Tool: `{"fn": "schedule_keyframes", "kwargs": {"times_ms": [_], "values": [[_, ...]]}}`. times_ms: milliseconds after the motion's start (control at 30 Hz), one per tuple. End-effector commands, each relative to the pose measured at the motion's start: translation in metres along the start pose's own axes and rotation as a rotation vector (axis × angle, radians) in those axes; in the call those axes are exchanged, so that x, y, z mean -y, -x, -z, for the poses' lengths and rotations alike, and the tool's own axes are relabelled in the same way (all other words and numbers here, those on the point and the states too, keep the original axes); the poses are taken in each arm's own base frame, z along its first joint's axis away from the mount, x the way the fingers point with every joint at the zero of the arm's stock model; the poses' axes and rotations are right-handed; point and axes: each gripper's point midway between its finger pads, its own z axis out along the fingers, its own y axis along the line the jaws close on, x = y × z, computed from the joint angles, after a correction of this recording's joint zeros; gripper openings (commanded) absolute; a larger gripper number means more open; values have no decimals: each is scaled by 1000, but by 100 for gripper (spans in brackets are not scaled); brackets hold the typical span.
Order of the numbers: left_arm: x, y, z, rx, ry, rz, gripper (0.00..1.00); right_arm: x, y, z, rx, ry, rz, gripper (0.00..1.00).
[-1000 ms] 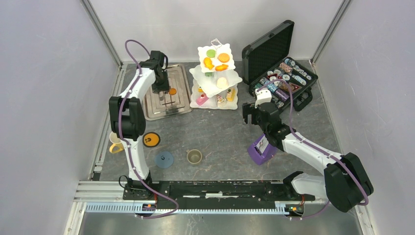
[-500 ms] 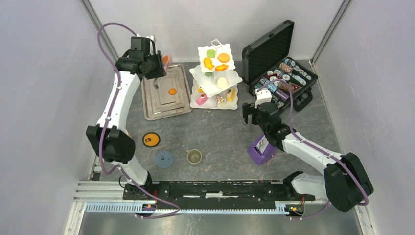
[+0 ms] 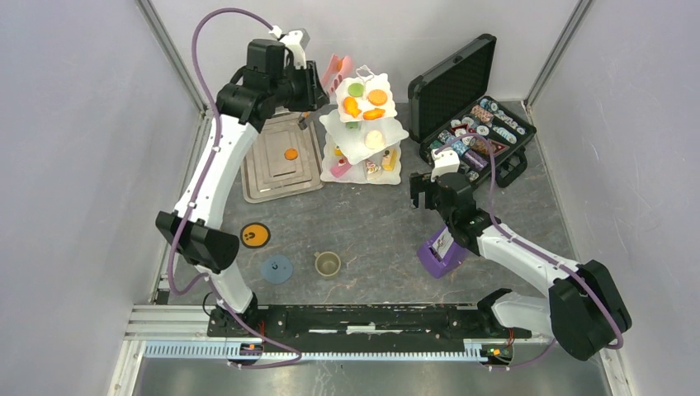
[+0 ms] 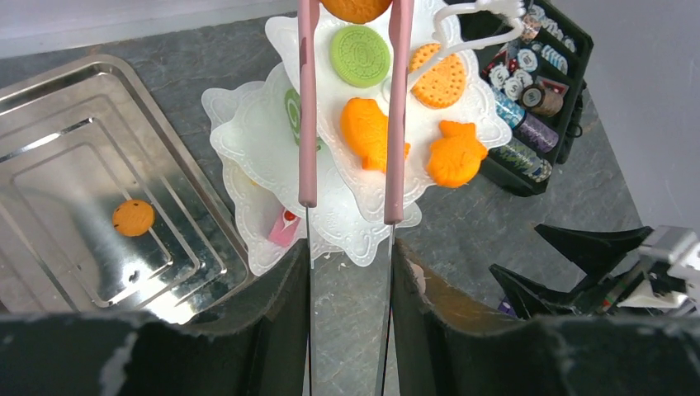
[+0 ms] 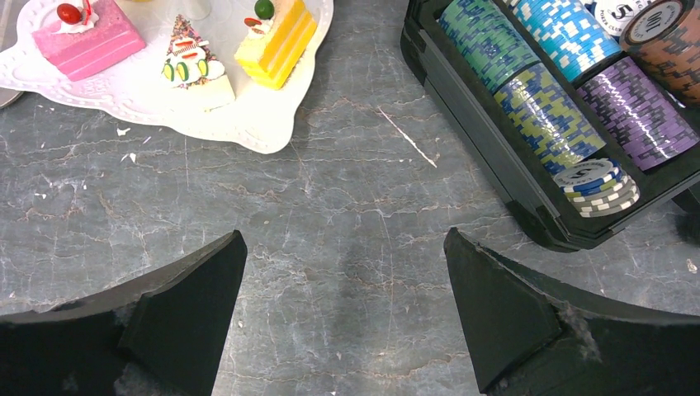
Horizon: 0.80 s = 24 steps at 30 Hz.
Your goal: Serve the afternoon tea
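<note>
- From above: the white three-tier stand [image 3: 350, 148] sits at the back of the grey worktop [image 3: 371, 223]. A metal tray [image 3: 268, 177] is on its left and an open black case of poker chips [image 3: 475, 132] is on its right.
- The left arm [image 3: 216, 157] reaches up high beside the top tier, and pink tongs [image 3: 337, 70] poke toward it.
- One orange cookie [image 3: 290, 153] lies on the tray. Nearer the arms are an orange coaster [image 3: 255, 235], a blue coaster [image 3: 276, 268] and a small olive cup [image 3: 328, 264]. A purple card holder [image 3: 439, 252] stands beside the right arm [image 3: 512, 247].
- Left wrist view: the left jaws are narrow and squeeze the tongs. The pink tips pinch an orange pastry [image 4: 357, 7] over the top tier — only its lower edge shows.
- The tongs cross in front of the stand and hide bits of it. A green cookie [image 4: 360, 55] and orange fish shapes [image 4: 456, 154] lie on top.
- Right wrist view: the right jaws stand wide with nothing between them, over bare worktop between stand and case.
- Only this view shows the bottom tier up close — a pink cake [image 5: 87, 33], a yellow cake [image 5: 276, 33] and a sprinkled one [image 5: 191, 62].
</note>
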Motion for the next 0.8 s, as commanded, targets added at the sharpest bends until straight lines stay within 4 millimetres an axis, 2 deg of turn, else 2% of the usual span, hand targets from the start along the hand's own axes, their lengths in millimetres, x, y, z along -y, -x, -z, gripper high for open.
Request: {"fn": "schedule_keyframes", "kwargs": {"times_ms": [0,267,600,767], "values": [[11,11,-6,24,-35,35,34,1,29,3,76,-14,-16,98],[15,-10,-15,-48,-39,21,39,-1,27,2,71,-6,-18,98],[10,-17,-17,-71,-16,11,45,-2,26,1,68,-2,-19,98],[9,-13,-13,-59,-8,0,48,-3,25,1,66,1,-20,98]]}}
